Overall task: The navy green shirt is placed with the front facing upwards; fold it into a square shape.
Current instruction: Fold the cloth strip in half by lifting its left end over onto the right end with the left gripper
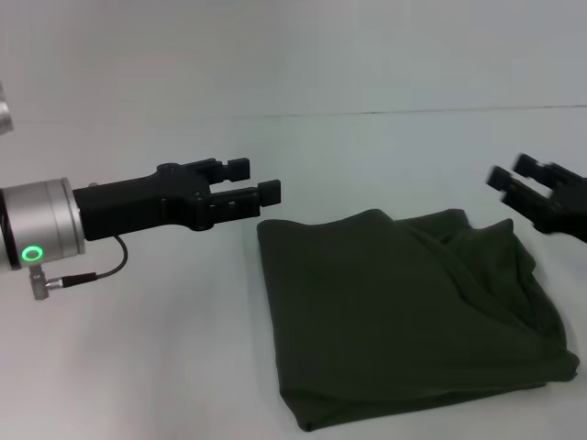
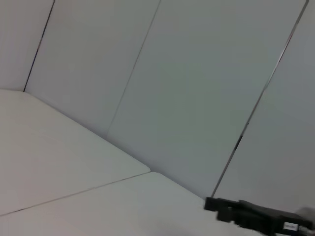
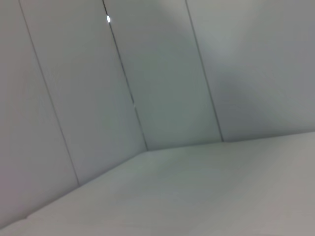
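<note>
In the head view the navy green shirt (image 1: 404,316) lies on the white table (image 1: 138,367) as a folded, roughly square bundle with only plain green cloth showing; its far edge is rumpled, with a ridge of cloth running from the far middle toward the near right corner; its slightly longer axis appears to run from 9–10 o'clock to 3–4 o'clock. The left end effector (image 1: 248,188) hangs above the table just off the bundle's far left corner, fingers parted with nothing between them, pointing toward 3 o'clock; the shirt lies from it toward 4 o'clock, and lower. The right end effector (image 1: 514,172) is at the right edge, raised beside the far right corner, fingers spread and empty, pointing toward 10 o'clock; the shirt lies from it toward 7 o'clock. Both stand about equally near, the left perhaps nearer its corner; the fold looks all but done, so any tidying would likely fall to the rumpled far right.

The left wrist view shows wall panels, bare table and the right end effector (image 2: 221,209) far off at 5 o'clock; no shirt.

The right wrist view shows only wall and table; neither shirt nor fingers appear.
</note>
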`<state>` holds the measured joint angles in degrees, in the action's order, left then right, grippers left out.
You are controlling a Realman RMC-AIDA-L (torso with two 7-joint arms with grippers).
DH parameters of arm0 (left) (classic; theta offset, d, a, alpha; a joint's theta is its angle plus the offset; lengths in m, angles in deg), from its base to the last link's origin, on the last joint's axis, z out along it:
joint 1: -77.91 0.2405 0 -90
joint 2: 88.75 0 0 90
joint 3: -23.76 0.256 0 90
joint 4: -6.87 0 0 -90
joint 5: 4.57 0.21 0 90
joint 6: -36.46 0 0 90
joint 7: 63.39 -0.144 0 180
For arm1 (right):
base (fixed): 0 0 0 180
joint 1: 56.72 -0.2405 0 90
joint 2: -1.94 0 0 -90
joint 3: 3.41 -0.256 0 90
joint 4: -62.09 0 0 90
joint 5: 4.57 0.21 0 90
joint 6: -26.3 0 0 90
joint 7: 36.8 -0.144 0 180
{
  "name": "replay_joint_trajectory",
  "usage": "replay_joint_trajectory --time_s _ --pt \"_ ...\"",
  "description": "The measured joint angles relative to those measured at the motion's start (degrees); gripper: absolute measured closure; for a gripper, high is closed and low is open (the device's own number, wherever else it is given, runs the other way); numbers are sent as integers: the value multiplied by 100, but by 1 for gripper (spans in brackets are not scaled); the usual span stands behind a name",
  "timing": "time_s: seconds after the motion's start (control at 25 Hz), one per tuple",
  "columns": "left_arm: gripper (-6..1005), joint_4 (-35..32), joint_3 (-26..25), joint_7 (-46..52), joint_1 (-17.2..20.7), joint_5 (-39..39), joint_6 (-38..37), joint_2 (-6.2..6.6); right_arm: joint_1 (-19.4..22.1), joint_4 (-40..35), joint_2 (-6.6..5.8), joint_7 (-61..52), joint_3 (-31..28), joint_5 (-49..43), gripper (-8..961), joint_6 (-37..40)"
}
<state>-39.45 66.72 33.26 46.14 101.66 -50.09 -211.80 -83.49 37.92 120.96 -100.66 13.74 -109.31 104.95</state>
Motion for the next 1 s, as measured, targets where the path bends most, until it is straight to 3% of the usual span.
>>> replay_joint_trajectory --time_s 0.2,0.48,1.0 --pt "237 9 -23 -2 -19 -3 6 -14 -366 -5 36 -191 796 -8 396 -867" --pt "238 28 -30 -4 -43 -7 56 -28 -421 -19 8 -707 1799 -11 400 -1511" --pt "242 45 -14 1 -69 -7 181 -67 -405 -96 28 -1055 2349 -11 473 -1720"
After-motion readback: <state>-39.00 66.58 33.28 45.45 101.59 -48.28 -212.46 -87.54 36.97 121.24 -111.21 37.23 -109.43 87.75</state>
